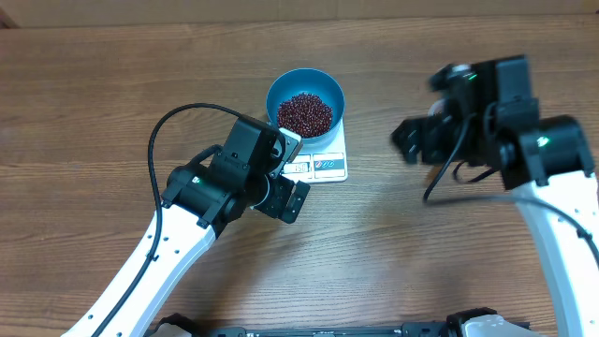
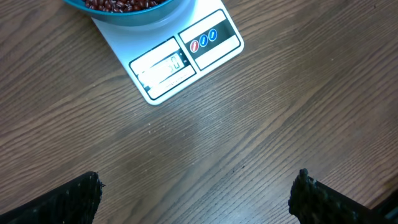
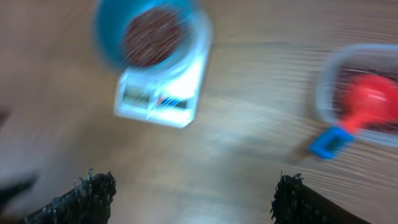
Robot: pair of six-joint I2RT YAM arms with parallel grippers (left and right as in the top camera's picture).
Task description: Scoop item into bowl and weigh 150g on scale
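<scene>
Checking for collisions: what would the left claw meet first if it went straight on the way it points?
Probably bare table, just short of the scale at its display edge; the open left claw holds nothing. Depth is unclear.

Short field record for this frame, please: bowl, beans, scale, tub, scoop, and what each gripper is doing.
bowl: blue, standing on the scale
beans: heaped inside the bowl
scale: white, on the table; display too faint to read
tub: clear, beside the scale; view blurred
scoop: red with a blue handle, lying in the tub
left gripper: open, empty, over bare table beside the scale
right gripper: open, empty, apart from the scale
</scene>
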